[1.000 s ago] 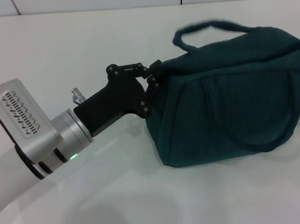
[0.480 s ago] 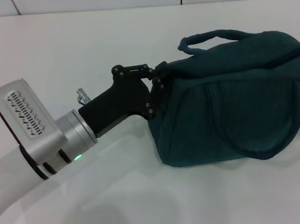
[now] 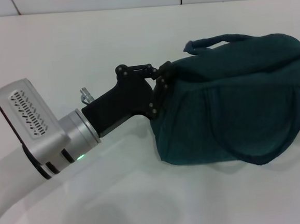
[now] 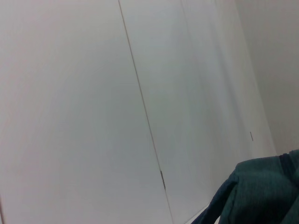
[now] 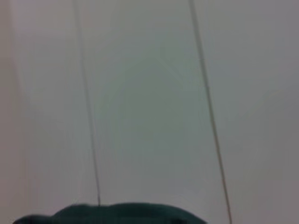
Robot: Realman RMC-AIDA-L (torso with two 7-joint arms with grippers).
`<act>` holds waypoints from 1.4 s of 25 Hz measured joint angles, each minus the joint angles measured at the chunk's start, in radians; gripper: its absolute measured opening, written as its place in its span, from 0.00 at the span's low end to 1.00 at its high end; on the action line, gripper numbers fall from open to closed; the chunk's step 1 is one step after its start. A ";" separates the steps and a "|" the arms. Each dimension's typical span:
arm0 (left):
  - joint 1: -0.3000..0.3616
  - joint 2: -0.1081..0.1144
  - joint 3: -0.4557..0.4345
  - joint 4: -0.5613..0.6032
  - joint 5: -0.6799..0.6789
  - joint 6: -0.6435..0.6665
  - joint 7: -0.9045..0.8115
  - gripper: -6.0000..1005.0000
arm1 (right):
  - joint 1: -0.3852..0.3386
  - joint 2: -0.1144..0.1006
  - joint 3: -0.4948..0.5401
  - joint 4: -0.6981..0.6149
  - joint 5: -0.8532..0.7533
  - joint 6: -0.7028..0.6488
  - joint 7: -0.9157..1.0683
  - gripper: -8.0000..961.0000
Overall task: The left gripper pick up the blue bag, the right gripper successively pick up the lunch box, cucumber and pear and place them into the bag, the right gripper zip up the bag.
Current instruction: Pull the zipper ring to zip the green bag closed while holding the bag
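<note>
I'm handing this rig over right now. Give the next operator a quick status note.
Left gripper: shut on the left end of the blue bag, which sits on the white table.
Right gripper: out of head view; its wrist camera shows only the bag's top edge.
Lunch box, cucumber and pear: not visible in any view.
Done: bag gripped.
Left: whether the bag is loaded or zipped cannot be told from here, so check before continuing.

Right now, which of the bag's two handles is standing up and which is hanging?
The far handle arches up above the top of the blue bag. The near handle droops down the front side to the table. The left gripper pinches the bag's left end.
</note>
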 joint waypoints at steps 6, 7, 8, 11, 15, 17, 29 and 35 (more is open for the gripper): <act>0.000 0.000 0.000 0.002 0.000 0.000 0.000 0.05 | -0.024 0.007 0.021 -0.013 0.020 -0.047 -0.031 0.64; 0.000 -0.001 0.000 0.002 0.000 0.000 0.000 0.05 | -0.026 0.007 0.026 -0.013 0.022 -0.059 -0.031 0.64; 0.000 -0.001 0.000 0.002 0.000 0.000 0.000 0.05 | -0.027 0.007 0.030 -0.012 0.022 -0.067 -0.030 0.64; -0.001 -0.001 0.000 0.002 0.000 0.000 0.002 0.05 | -0.032 0.001 0.037 -0.008 0.022 -0.091 -0.017 0.64; 0.000 -0.001 0.000 0.002 0.000 0.001 0.004 0.05 | -0.034 -0.007 0.030 -0.006 0.006 -0.095 0.002 0.64; 0.000 -0.001 0.000 0.002 0.000 0.001 0.005 0.05 | -0.030 -0.008 0.027 -0.009 -0.020 -0.088 0.007 0.64; -0.007 -0.004 0.000 0.002 0.008 0.000 0.002 0.05 | 0.003 -0.009 0.032 -0.015 -0.068 -0.008 0.047 0.58; -0.003 -0.006 0.000 0.009 0.009 0.000 0.000 0.05 | 0.010 -0.009 0.033 -0.019 -0.068 -0.005 0.048 0.47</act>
